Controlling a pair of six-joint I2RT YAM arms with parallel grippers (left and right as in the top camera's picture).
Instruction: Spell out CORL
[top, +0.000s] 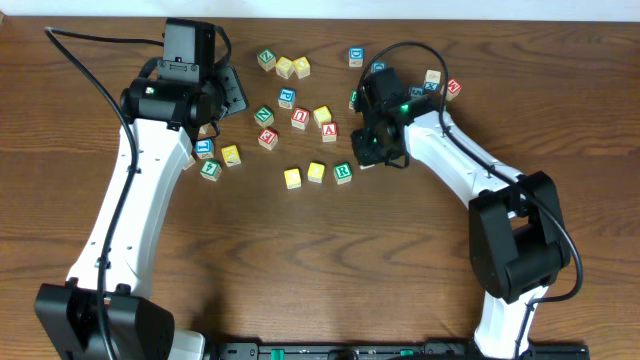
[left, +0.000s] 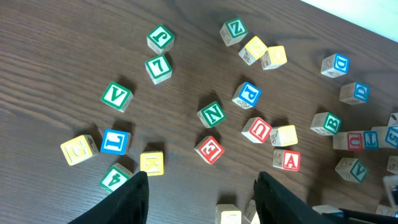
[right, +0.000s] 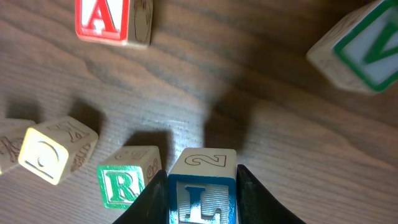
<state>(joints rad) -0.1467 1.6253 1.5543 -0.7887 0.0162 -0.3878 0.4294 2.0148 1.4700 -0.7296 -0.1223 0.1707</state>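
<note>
Right tool (top: 372, 148) sits low over the middle of the table in the overhead view, hiding the spot beside the green R cube (top: 343, 172) on the side toward the table's right edge. On the R's other side, the second yellow cube (top: 316, 172) and first yellow cube (top: 292, 178) continue the row. Left tool (top: 232, 95) hangs nearer the far left corner.

Only the left wrist view shows the left tool (left: 202, 202) partly open and empty above scattered cubes.

What the overhead hides appears in the right wrist view: the blue L cube (right: 202, 193) is clamped between the fingers (right: 152, 202), just beside the green R cube (right: 127, 180). The red A cube (right: 112, 22) and green V cube (right: 360, 53) lie toward the far edge.
</note>
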